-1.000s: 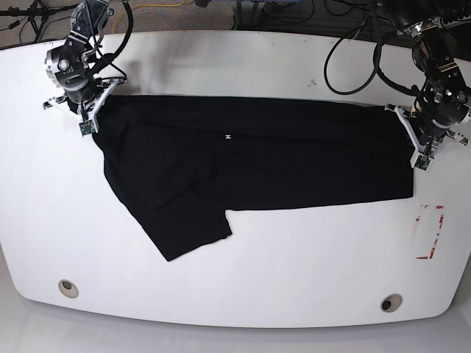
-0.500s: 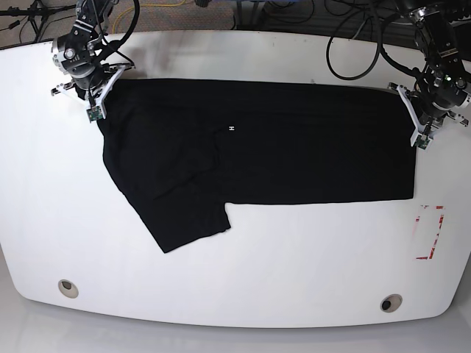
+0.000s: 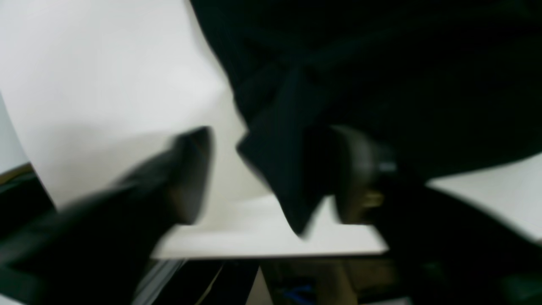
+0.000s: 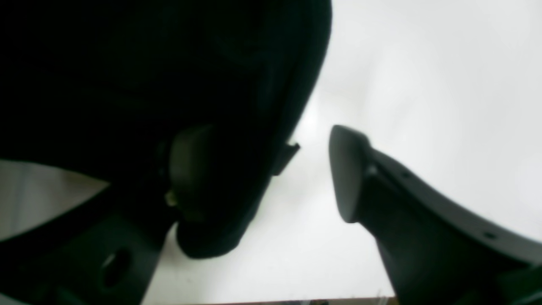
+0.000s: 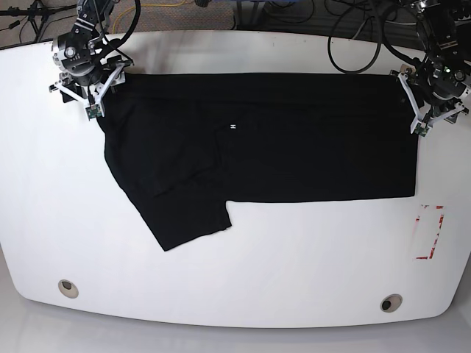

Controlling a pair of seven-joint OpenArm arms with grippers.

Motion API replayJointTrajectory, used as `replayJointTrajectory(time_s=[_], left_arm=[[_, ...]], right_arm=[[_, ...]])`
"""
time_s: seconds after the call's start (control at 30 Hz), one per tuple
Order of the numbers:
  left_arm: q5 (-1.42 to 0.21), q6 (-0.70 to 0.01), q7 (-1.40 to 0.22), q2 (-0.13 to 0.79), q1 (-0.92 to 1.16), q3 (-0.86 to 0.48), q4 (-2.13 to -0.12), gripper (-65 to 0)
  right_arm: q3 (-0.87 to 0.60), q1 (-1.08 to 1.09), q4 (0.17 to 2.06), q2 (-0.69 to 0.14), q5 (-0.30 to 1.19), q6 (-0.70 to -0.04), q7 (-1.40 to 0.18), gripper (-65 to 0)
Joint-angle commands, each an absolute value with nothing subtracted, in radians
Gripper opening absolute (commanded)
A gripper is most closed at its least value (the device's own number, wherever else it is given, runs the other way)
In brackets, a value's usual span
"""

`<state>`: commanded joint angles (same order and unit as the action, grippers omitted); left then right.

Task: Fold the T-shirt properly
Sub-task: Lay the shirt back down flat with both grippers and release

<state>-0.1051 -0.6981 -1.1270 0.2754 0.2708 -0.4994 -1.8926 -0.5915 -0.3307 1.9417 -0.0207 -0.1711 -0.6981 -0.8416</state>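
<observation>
T-shirt flat on table, corners between both grippers' open jaws.

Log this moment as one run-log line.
step: spreading T-shirt flat | left gripper: open, corner between fingers | right gripper: open, cloth over one finger | shirt: flat on table, one sleeve out

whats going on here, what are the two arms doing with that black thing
A two-armed robot is working on a black T-shirt spread flat on a white table. The left gripper and the right gripper sit at its two far corners. Both wrist views show the jaws apart, with a cloth corner lying against one finger, so neither is pinching the shirt. One sleeve sticks out toward the front edge.
</observation>
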Motion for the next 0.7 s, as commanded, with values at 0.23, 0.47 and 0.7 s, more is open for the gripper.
replayJointTrajectory(time_s=[0.23,0.47,0.7], left_arm=[[-0.11,-0.698,-1.156,0.275,0.259,-0.504,-1.934,-20.0],[-0.18,-0.698,-1.23,0.275,0.196,-0.544,-1.985,-20.0],[-0.249,-0.698,-1.257,0.274,0.111,-0.59,-1.982,-24.0]], right_arm=[[-0.59,-0.329,1.991,-0.008,-0.171,-0.698,-0.843,-21.9],[-0.59,-0.323,2.012,0.015,-0.176,-0.698,-0.843,-21.9],[-0.59,-0.255,2.011,0.015,-0.173,-0.698,-0.842,-22.0]])
